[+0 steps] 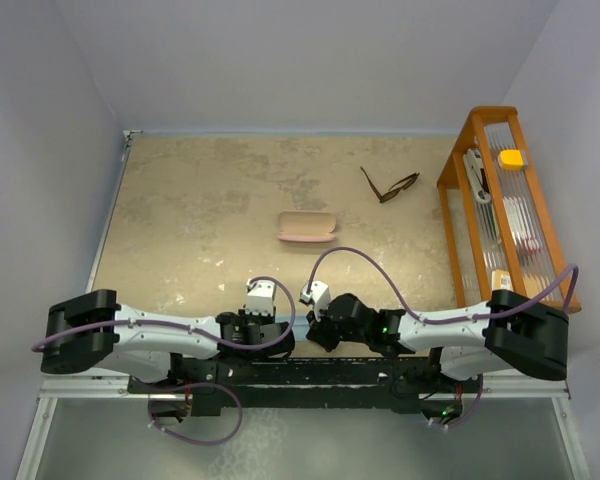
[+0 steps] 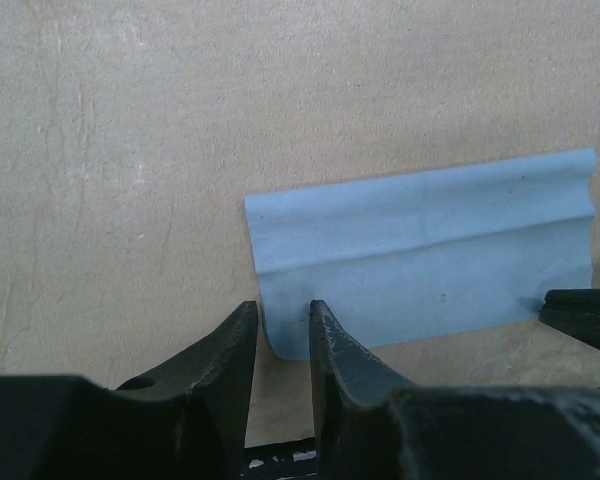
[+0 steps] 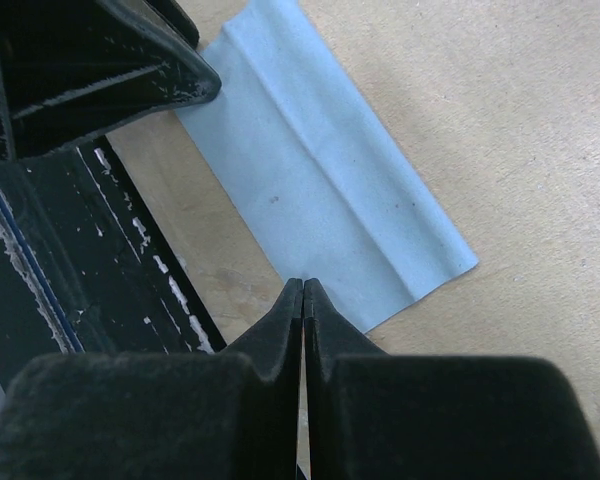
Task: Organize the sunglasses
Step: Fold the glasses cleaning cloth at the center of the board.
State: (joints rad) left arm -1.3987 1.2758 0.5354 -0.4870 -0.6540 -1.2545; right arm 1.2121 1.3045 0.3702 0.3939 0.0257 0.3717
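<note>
sunglasses (image 1: 390,186) not yet organized
they lie unfolded, apart from the case (image 1: 307,226); left end effector (image 2: 282,306) slightly parted, right end effector (image 3: 303,285) closed, both at the cloth (image 2: 430,260).

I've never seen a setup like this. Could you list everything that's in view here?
sunglasses: one, dark brown, on the table's far right part, near the rack
case: one, pink, closed, mid-table
cloth: one, light blue, lying at the near edge below the grippers
rack: one, orange, along the table's right side, holding small items
yellow item: one, yellow, at the rack's far end
table: one, tan
left gripper: one, black, slightly open at a cloth corner
right gripper: one, black, shut, tips at the cloth's edge
</note>
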